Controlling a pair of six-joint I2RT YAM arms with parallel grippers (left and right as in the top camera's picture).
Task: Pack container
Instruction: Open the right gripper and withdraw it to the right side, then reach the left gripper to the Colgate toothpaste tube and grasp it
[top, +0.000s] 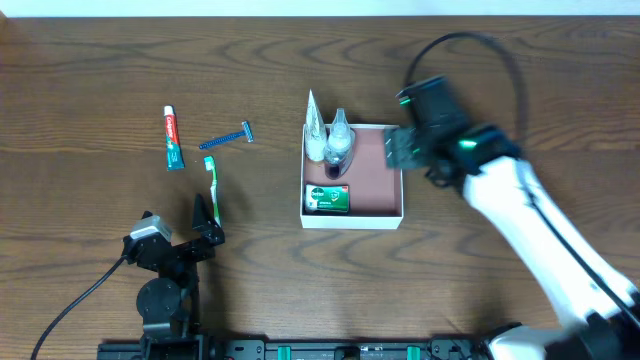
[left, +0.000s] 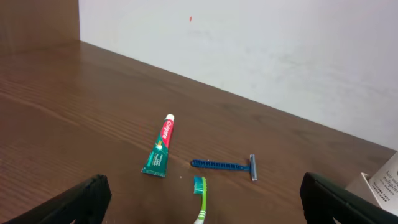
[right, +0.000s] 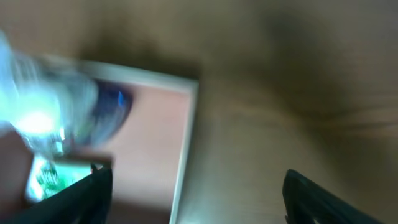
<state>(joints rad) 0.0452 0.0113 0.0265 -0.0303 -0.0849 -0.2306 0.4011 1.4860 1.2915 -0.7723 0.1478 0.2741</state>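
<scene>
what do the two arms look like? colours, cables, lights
The right arm has white shell links, a black wrist section and black right gripper, lit green lights, and a black cable looping above it. The left arm is all black, left gripper included, with a grey block near the wrist and a black lead trailing over the table. No readable markings.

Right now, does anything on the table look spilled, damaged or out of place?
Nothing looks spilled or damaged. The only loose ends are the toothpaste, razor and toothbrush. They lie scattered on the table outside the container, while the bottle and green box sit inside it.
</scene>
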